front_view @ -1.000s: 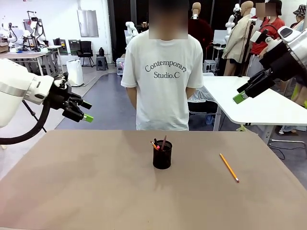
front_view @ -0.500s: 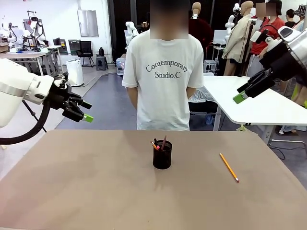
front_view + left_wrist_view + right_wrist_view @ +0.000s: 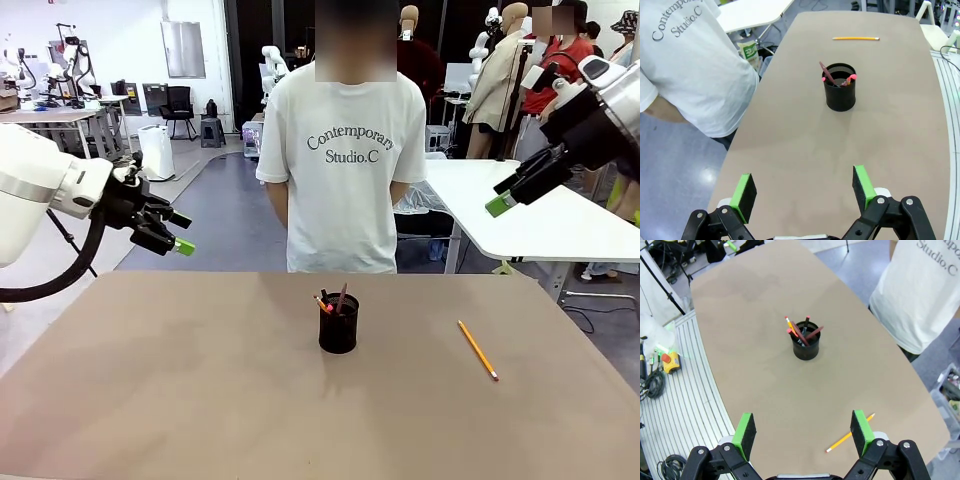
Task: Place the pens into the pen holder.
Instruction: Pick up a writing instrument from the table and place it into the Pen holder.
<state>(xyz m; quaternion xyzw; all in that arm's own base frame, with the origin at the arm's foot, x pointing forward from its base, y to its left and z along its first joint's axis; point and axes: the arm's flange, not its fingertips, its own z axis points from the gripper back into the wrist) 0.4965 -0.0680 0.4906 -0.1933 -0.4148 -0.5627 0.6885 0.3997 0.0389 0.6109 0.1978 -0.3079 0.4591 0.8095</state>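
The pen holder (image 3: pixel 338 327), a black mesh cup, stands at the middle of the table with pens (image 3: pixel 334 299) sticking up out of it. In the right wrist view the pen holder (image 3: pixel 805 346) holds a reddish-brown pen (image 3: pixel 815 333) and a black one with a red end. A yellow pencil (image 3: pixel 478 349) lies flat on the table to its right, also seen as the pencil (image 3: pixel 856 38) and the pencil (image 3: pixel 849 436). My left gripper (image 3: pixel 182 231) hovers open, high above the table's left far corner. My right gripper (image 3: pixel 500 197) hangs open, high at the right.
A person in a white T-shirt (image 3: pixel 340 160) stands at the table's far edge, arms behind the back. A white table (image 3: pixel 540 215) stands beyond the far right corner. The brown tabletop (image 3: pixel 200 380) is bare around the holder.
The person has swayed slightly to the right. Both arms, the holder and the pencil stay where they were.
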